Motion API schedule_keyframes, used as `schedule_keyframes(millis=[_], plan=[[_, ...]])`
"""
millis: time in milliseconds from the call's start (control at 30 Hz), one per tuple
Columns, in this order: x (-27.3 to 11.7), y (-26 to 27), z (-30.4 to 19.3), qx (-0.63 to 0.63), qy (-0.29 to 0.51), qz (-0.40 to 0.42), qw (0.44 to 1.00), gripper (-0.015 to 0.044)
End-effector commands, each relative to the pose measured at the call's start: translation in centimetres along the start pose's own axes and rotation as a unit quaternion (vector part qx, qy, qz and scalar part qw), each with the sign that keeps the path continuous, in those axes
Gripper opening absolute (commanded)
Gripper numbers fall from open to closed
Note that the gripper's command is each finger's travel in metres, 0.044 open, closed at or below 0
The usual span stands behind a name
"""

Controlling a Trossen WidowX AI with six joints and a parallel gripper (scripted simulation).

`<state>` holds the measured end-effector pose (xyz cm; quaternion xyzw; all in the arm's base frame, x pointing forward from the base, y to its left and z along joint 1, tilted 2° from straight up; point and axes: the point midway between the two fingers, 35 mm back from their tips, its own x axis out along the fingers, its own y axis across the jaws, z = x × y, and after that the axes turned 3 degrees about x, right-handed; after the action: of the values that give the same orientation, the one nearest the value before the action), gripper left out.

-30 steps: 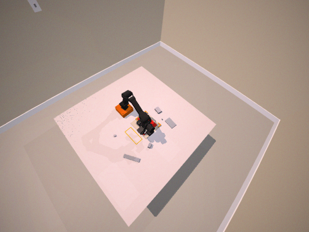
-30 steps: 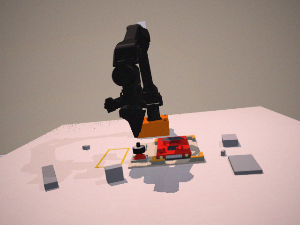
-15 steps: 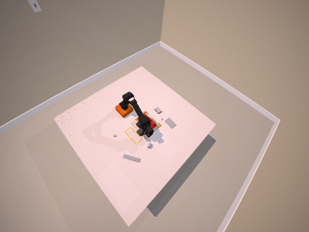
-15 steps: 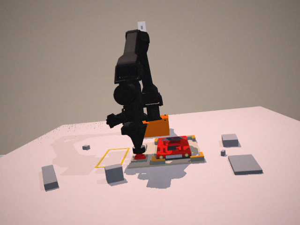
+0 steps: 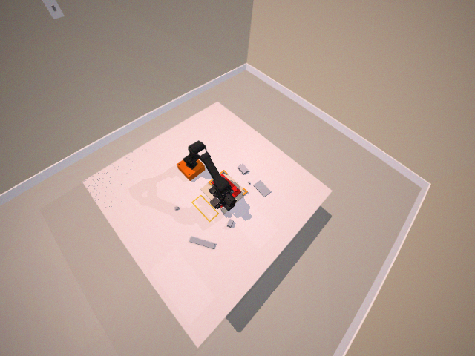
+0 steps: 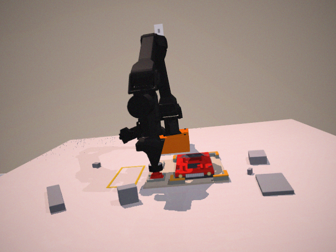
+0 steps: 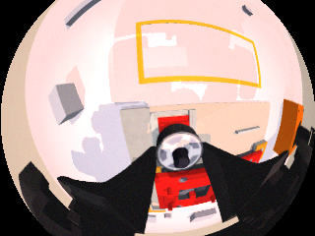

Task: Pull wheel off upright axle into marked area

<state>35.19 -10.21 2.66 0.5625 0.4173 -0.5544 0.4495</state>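
Pale pink is the colour of the table [image 6: 244,217], the largest thing we are seeing, and it is carrying everything else. On it the black arm [image 6: 151,89] is standing tall and bending down from its orange base [image 6: 176,142] toward a beige board [image 6: 160,185]. This board is holding a red toy car [image 6: 193,164] and, at its left end, a small red mount with the upright axle; the axle itself is showing its dark tip through the wheel. Just beside the board, on the left, we are seeing the marked area [image 6: 125,176], a yellow outlined rectangle. Several grey blocks [image 6: 127,193] are lying around, apart from the board.

The gripper [image 6: 155,166] is pointing straight down, and its fingers are closing on the wheel [image 7: 179,151]. We are judging that they are gripping it, because the wheel is sitting between the two dark fingers in the wrist view. The wheel is not yet off the axle, above the red mount [image 6: 156,175].

For the coming move, we are thinking that one relation matters: the axle is standing vertical, so the wheel must be going straight up along it first. Only then the marked area, lying to the side of the fingers and ahead in the wrist view, is reachable. A sideways pull too early could be jamming the wheel.
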Motion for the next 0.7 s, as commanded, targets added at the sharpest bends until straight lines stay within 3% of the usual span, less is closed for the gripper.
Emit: schedule_keyframes(millis=[0, 667], plan=[[-0.14, 0.0, -0.01, 0.0, 0.0, 0.0, 1.0, 0.0], [-0.8, 0.03, -0.01, -0.001, 0.0, 0.001, 1.0, 0.0]])
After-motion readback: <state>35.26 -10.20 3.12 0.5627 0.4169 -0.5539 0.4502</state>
